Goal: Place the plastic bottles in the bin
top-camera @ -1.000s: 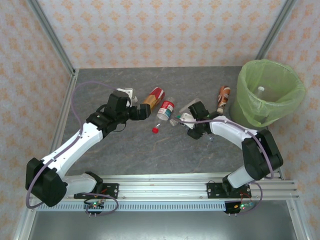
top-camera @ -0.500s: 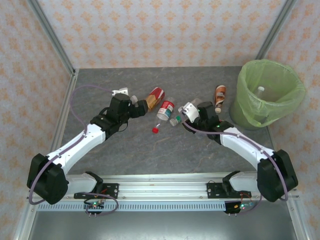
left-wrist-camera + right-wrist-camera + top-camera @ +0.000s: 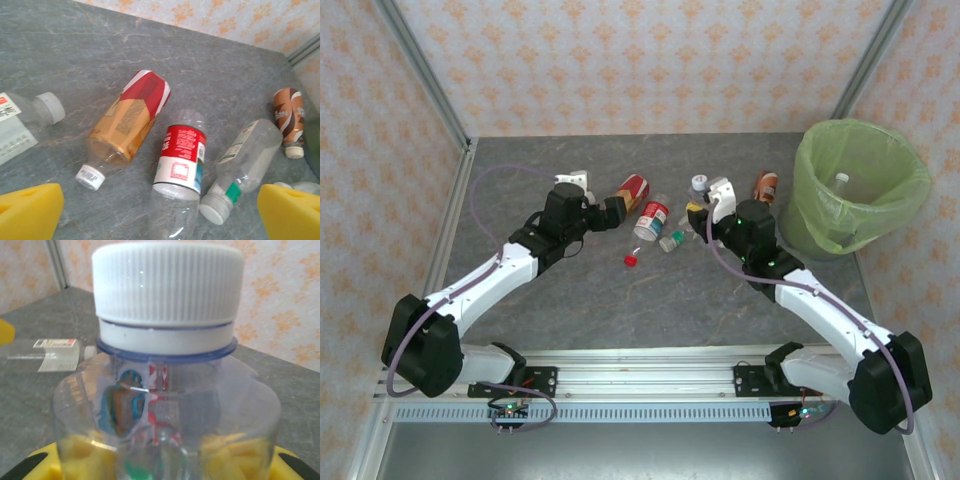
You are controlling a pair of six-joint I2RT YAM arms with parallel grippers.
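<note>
1. The white-capped clear bottle (image 3: pixel 167 390) stands upright, left of the bin (image 3: pixel 812 190), clamped between the right gripper's (image 3: pixel 703 207) yellow pads (image 3: pixel 52 460). Its base is cut off in the wrist view.
2. Overhead, the right arm partly hides the brown bottle (image 3: pixel 766 186).
3. The left gripper's (image 3: pixel 613 212) fingers gape wide beside the orange-labelled bottle (image 3: pixel 127 117).

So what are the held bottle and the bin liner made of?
Bottle: clear glossy plastic, apparently; things behind show through. Its cap: opaque white plastic, ribbed. Liner: thin translucent lime-green film, likely plastic, crinkled over the rim.
</note>
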